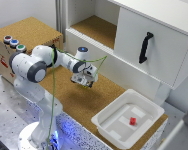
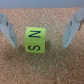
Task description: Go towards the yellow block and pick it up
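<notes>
A robotics lab: perforated metal bench (image 1: 6, 107); mock white cabinet (image 1: 144, 35).

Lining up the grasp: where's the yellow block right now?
In the wrist view, the yellow block sits on the cork surface between the open gripper fingers, untouched; the exterior view hides it.

One yellow block (image 2: 36, 40), one red cube (image 1: 132, 120), one white tray (image 1: 105, 125), three push buttons (image 1: 14, 43)
</notes>
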`<state>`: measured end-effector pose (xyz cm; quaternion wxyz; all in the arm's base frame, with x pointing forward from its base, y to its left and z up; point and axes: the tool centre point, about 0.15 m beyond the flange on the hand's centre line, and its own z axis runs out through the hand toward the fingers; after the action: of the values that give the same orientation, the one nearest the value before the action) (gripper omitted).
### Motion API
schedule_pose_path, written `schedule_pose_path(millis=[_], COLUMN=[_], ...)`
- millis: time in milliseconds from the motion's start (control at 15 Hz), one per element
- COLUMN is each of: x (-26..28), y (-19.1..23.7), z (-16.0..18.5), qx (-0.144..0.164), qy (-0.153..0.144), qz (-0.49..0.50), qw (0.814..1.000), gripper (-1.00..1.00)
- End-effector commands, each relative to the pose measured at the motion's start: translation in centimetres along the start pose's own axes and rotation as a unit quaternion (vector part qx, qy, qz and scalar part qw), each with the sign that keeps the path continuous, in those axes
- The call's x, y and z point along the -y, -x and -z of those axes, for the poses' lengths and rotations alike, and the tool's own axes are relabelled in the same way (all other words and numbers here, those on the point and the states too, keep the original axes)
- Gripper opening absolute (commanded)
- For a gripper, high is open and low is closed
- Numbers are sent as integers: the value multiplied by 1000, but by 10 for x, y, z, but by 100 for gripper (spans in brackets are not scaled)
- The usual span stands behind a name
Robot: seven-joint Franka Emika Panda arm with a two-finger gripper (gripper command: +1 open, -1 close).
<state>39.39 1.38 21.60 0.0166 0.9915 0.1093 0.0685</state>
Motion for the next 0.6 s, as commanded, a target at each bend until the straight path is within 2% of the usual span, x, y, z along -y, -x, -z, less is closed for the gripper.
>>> schedule_pose_path(millis=[0, 533], x=[6, 10], y=[-24, -24], z=[-17, -18], qx=[32, 46], qy=[56, 53], qz=[9, -2], qw=[998, 998], gripper=[-100, -100])
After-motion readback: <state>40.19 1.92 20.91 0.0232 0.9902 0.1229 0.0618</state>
